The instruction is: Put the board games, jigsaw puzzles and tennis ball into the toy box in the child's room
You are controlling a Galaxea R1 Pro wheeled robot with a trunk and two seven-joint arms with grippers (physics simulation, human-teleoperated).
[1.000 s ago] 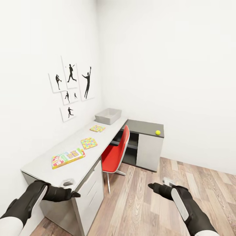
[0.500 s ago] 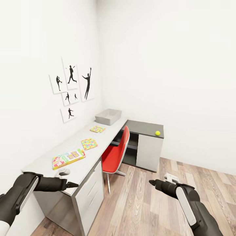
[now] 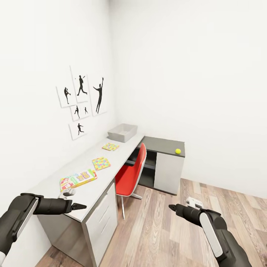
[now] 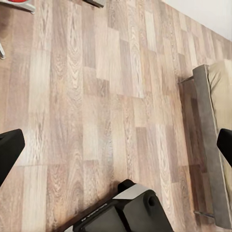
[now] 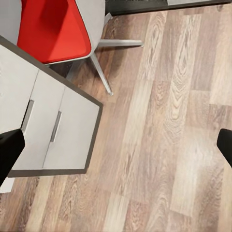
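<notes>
The head camera sits high and looks forward and down at the table point(image 3: 92, 193) in the room's corner, from a little way off; the left wrist camera looks straight down at the wood floor point(image 4: 96, 121), with the bed point(image 4: 212, 145) at one edge; the right wrist camera also looks down, close over the red chair point(image 5: 50, 29) and the white drawers point(image 5: 53, 130); head and right wrist views share chair, drawers and floor.

The floor point(image 3: 178, 226) is wood plank with a visible grain and a soft sheen. The table point(image 3: 87, 174) has a smooth matt pale top; beside it the chair point(image 3: 129, 174) wears a glossy red plastic shell. On the table, the board game point(image 3: 78, 178) looks like printed card, the toy box point(image 3: 122, 132) matt grey.
</notes>
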